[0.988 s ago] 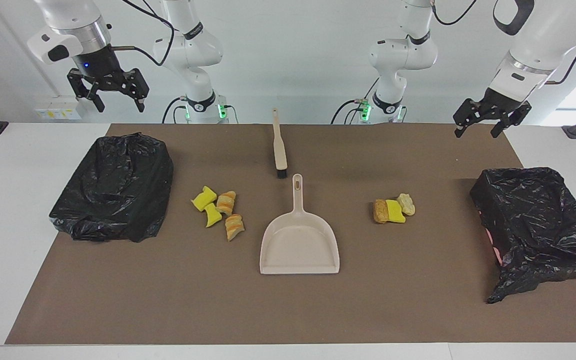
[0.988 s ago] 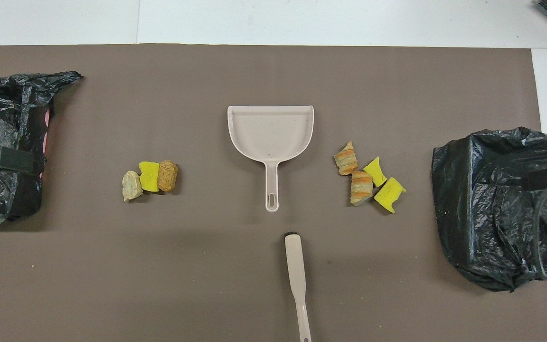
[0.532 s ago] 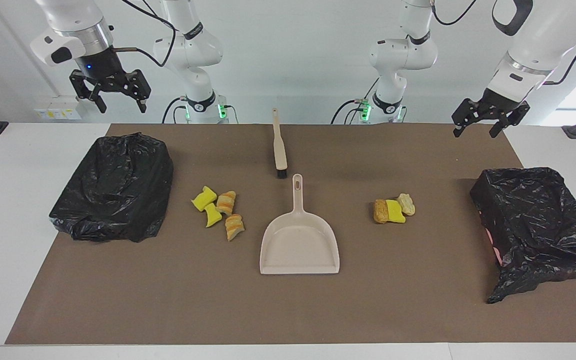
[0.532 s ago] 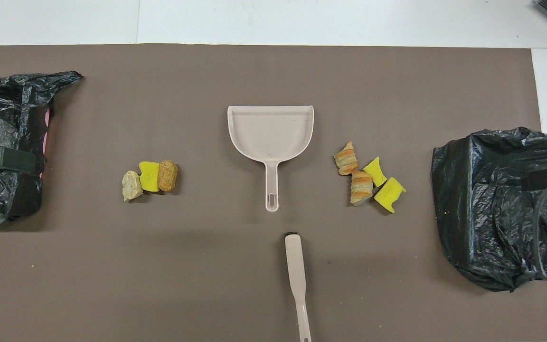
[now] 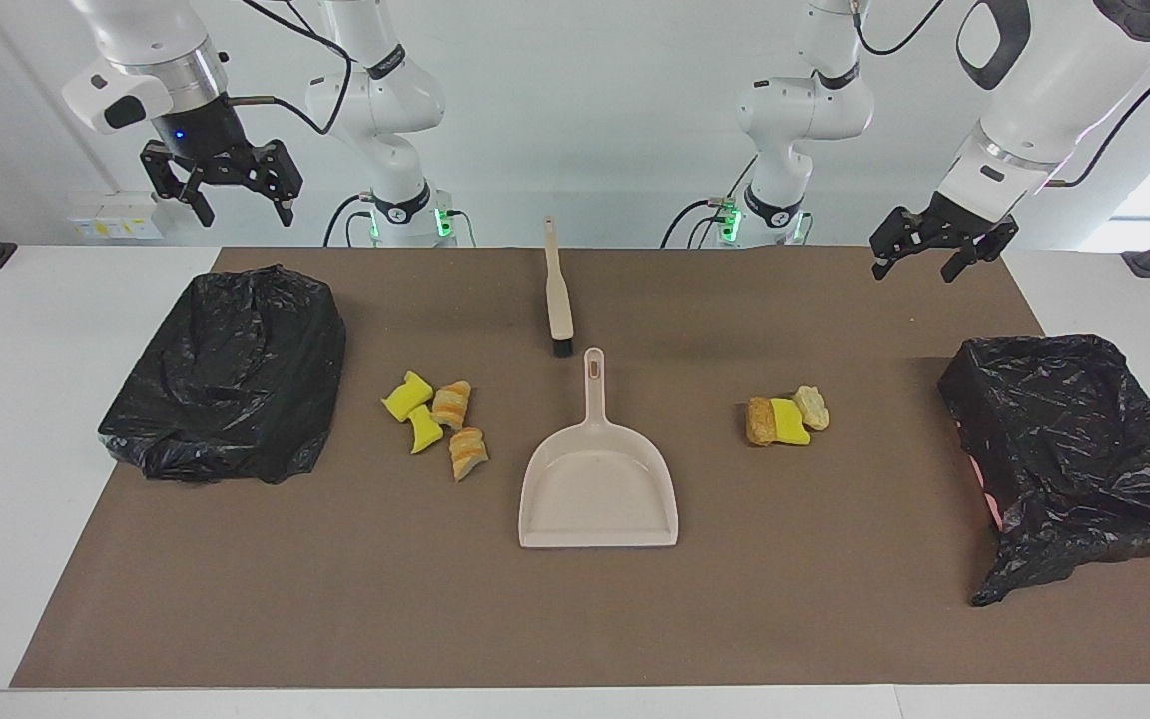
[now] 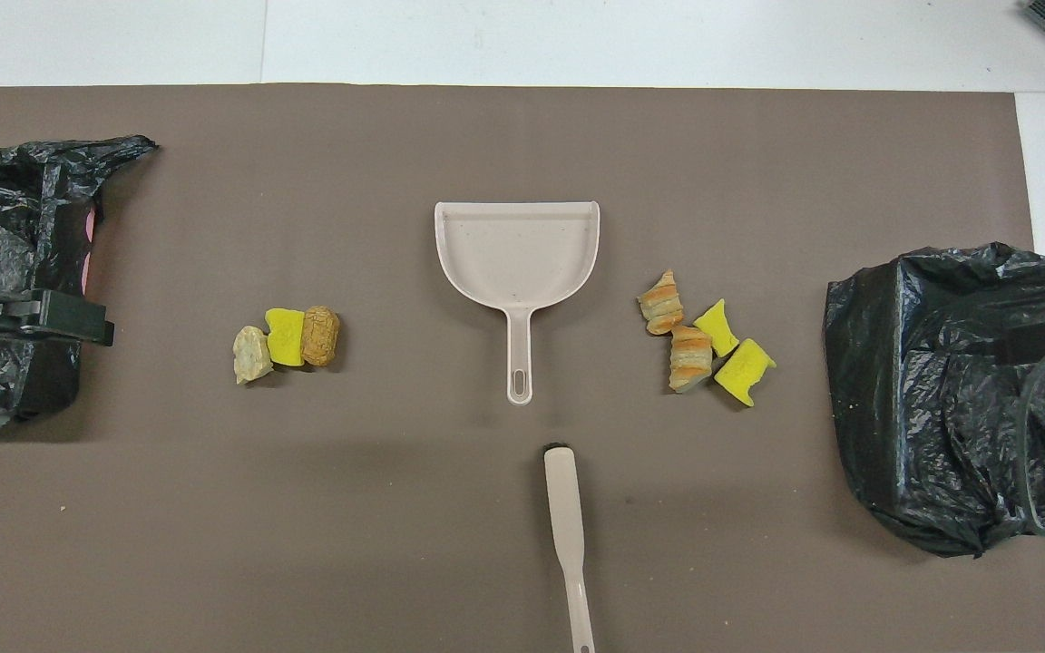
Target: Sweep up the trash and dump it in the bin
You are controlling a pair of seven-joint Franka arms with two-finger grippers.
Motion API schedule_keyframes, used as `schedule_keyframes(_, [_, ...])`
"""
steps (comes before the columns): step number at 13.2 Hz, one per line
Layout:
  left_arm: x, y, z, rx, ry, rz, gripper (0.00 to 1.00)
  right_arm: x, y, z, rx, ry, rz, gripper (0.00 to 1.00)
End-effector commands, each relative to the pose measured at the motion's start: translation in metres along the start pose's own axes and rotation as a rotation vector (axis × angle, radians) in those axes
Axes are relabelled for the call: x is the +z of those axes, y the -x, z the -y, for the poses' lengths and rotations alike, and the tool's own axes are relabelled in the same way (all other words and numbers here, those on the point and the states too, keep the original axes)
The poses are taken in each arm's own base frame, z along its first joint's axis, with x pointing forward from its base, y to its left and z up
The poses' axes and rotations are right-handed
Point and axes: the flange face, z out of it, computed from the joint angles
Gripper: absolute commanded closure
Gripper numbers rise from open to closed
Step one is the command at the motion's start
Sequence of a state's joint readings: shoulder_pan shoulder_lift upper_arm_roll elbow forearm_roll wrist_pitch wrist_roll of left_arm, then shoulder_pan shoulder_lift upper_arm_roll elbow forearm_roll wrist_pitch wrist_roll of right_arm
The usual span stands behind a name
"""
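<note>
Centrally, on the brown mat (image 5: pixel 335 619), a beige dustpan (image 5: pixel 598 489) lies flat with its handle pointing toward the robots and its open lip away from them. Just nearer to the robots, a beige brush (image 5: pixel 557 290) lies in line with that handle, its black bristles close to the handle's tip but apart from it. The trash forms two clusters, one on each side of the dustpan. The trash cluster toward the right arm's end (image 5: pixel 435 421) consists of two yellow sponge pieces and two tan-orange bread-like chunks, lying close together. The trash cluster toward the left arm's end (image 5: pixel 786 416) consists of a brown chunk, a yellow sponge piece and a pale chunk, touching in a row. Two bins lined with black bags stand at the mat's ends: the bin at the right arm's end (image 5: pixel 226 374) and the bin at the left arm's end (image 5: pixel 1069 449). The right gripper (image 5: pixel 232 195) hangs in the air above its bin, jaws spread and empty. The left gripper (image 5: pixel 919 262) hangs above its bin, jaws likewise spread and empty.
</note>
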State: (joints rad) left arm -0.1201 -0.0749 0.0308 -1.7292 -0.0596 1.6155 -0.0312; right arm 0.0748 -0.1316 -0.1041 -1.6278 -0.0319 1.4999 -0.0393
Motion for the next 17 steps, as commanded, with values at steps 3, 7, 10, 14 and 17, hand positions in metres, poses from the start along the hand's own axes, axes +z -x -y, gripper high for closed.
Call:
schedule_keyframes(3, [0.014, 0.012, -0.016, -0.015, 0.01, -0.031, 0.0, 0.002, 0.005, 0.0, -0.019, -0.007, -0.012, 0.0])
schedule_keyframes(7, [0.041, 0.018, -0.052, 0.025, 0.008, -0.02, 0.0, 0.003, 0.005, 0.0, -0.023, -0.007, -0.007, 0.0])
schedule_keyframes(10, [0.075, 0.034, -0.114, 0.023, 0.009, -0.033, 0.0, 0.004, 0.005, 0.0, -0.023, -0.008, -0.004, 0.0])
schedule_keyframes(14, [0.124, 0.067, -0.195, 0.002, 0.016, -0.047, 0.0, 0.004, 0.005, 0.0, -0.022, -0.008, -0.006, 0.0])
schedule_keyframes(17, [0.153, 0.101, -0.251, -0.063, 0.017, -0.041, 0.0, 0.004, 0.005, 0.0, -0.025, -0.008, -0.004, 0.0])
